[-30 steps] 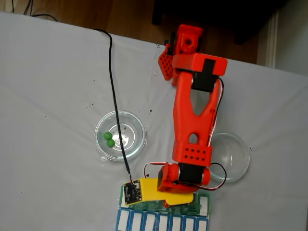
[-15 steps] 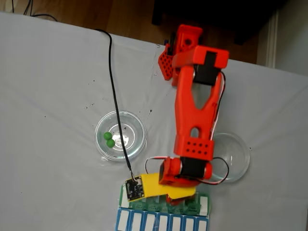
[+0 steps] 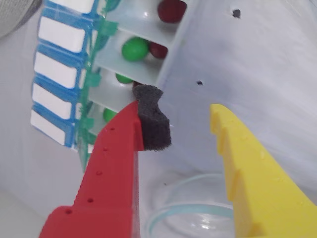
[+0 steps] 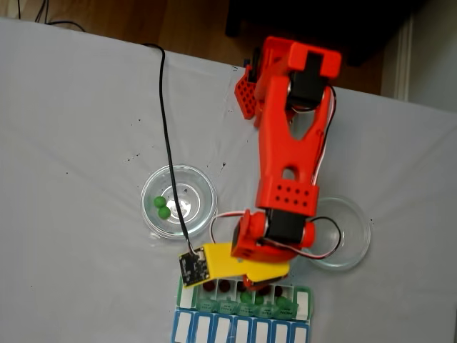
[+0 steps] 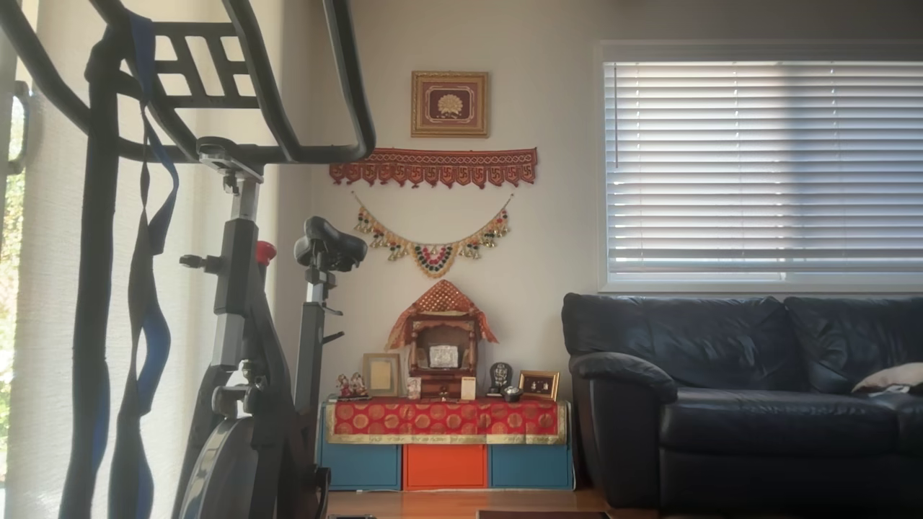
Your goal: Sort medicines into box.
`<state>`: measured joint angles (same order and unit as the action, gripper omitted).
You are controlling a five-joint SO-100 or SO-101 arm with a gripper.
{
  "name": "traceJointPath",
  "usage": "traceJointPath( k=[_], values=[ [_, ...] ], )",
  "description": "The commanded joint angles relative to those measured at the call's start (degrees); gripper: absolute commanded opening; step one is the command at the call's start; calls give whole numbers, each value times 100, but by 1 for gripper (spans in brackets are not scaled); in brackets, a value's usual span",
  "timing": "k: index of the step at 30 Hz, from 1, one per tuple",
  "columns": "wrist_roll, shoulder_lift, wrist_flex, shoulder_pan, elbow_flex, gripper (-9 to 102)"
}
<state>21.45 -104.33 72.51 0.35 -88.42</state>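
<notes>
In the wrist view my gripper is open, with nothing between the red finger's black foam pad and the yellow finger. Just beyond the tips lies the box, lids open. Its compartments hold green medicines and dark red medicines. In the fixed view the gripper hovers over the back edge of the box, with dark red balls and green balls showing in the compartments. Two more green medicines sit in the left glass dish.
A blue-and-white organiser row lies against the box's front side, also seen in the wrist view as a blue-and-white row. An empty glass dish stands right of the arm. A black cable runs across the left dish to the wrist camera.
The gripper has pulled back and up from over the box, uncovering compartments with balls in them. The two green balls in the left dish have not moved.
</notes>
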Motion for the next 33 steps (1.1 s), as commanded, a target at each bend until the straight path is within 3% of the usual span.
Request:
traceJointPath(
  k=[1,10,16,21,33],
  values=[
    [167,-1274,404,176,-105,11],
    [659,-2241,1046,1055,-835,5],
    [1195,-2725,633,1758,-1652,4],
    [1433,-2118,466,2250,-1626,4],
    [659,-1468,-703,2725,-2021,4]
  ],
)
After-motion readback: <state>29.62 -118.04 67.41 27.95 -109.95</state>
